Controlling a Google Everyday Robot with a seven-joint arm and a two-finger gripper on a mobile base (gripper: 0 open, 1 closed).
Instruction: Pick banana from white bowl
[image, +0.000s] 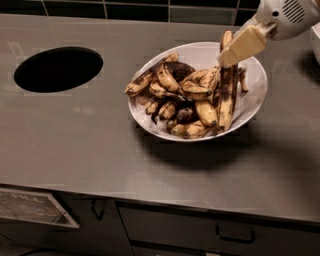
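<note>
On the grey counter (75, 145), with dark tiles (135, 11) behind, drawers (200, 231) below and a round hole (58, 69) at left, the banana (227, 95) is being lifted out of the white bowl (258, 85), the gripper (243, 46) holding its far tip.

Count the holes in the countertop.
1: a dark round hole, counter's left, apart from the bowl. The arm may hide more at far right. The gripper is over the bowl's right side, at the banana's far end.

Seemingly cream end effector (231, 56) over yellow, brown-streaked banana (227, 97).
</note>
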